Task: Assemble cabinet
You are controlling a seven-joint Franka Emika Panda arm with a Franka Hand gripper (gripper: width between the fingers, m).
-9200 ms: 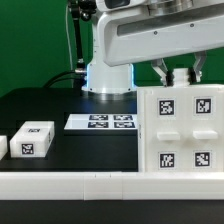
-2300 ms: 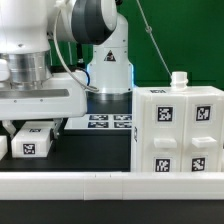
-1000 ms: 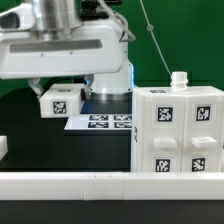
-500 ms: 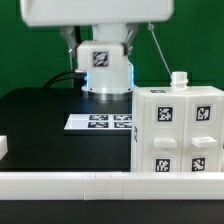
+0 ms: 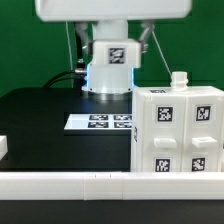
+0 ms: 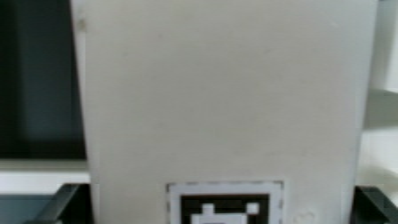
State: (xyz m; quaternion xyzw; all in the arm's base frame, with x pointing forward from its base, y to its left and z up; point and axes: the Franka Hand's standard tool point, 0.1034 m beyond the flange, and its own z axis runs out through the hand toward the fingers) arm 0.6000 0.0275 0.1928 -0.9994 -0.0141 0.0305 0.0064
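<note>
Gripper is grasping a tagged block, holding it high. Probably clearing the cabinet before mounting.

Exterior view: the scene is lit evenly and brightly from above, and no hard shadows are cast. The cabinet is nearly washed out, its recesses marked only by soft grey shading. A faint sheen is noted on the black table. Resolution is low.

Wrist view: the frame is filled by the white block, rendered out of focus and dull grey-beige. Its tag is blurred. The dark margins are smeared.
</note>
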